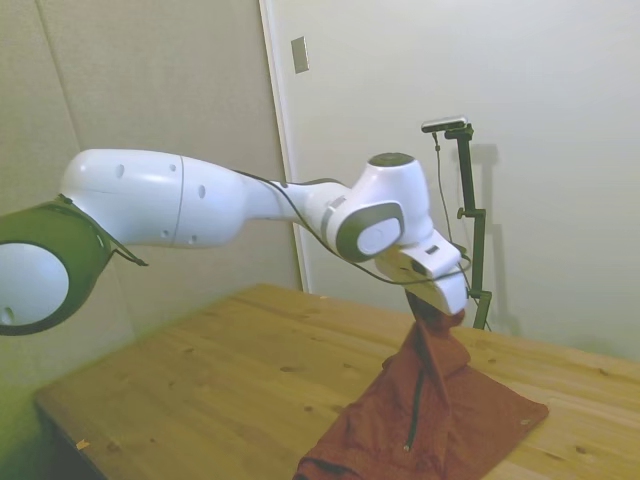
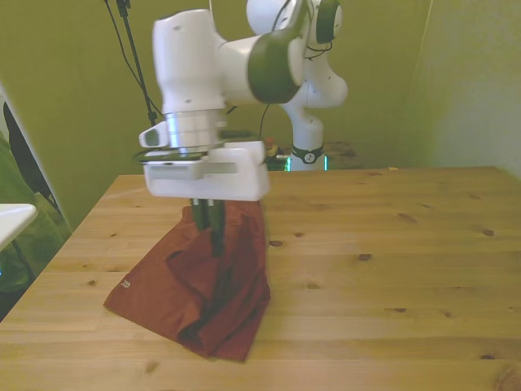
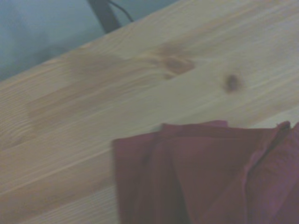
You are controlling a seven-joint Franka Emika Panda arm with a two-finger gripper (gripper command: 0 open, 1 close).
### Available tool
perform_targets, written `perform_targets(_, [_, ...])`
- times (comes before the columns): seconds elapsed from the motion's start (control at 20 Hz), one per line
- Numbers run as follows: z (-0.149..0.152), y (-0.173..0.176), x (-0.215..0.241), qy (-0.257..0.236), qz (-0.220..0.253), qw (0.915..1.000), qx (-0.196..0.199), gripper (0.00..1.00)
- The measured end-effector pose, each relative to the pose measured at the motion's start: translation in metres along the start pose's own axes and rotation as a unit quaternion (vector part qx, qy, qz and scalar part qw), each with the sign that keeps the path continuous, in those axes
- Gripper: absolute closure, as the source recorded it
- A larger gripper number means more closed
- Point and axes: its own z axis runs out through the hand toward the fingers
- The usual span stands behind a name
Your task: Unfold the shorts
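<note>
Above the wooden table [image 1: 220,370], in the side view, the white arm's two-finger gripper [image 1: 432,316] pinches a peak of the rust-red soft fabric shorts [image 1: 440,420], which hang straight down from it like a tent, their lower edges resting on the table and the dark drawstring [image 1: 415,405] dangling. In the front view the gripper [image 2: 207,218] stands over the shorts [image 2: 183,281], the cloth spreading below toward the table's near edge. The wrist view shows folded red cloth [image 3: 205,172] on bare wood.
</note>
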Motion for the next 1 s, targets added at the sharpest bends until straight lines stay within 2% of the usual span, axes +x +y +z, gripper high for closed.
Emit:
perform_targets(0.2, [0.000, -0.058, -0.084, 0.023, -0.043, 0.9987, -0.016, 1.00])
perform_targets(0.4, [0.014, -0.105, -0.174, 0.045, -0.082, 0.9950, -0.035, 1.00])
perform_targets(0.55, [0.039, -0.123, -0.230, 0.058, -0.108, 0.9912, -0.051, 1.00])
perform_targets(0.7, [0.057, -0.129, -0.257, 0.062, -0.122, 0.9887, -0.062, 1.00])
perform_targets(0.75, [0.062, -0.129, -0.260, 0.060, -0.124, 0.9883, -0.065, 0.00])
perform_targets(1.0, [0.080, -0.126, -0.264, 0.054, -0.127, 0.9872, -0.079, 0.00])
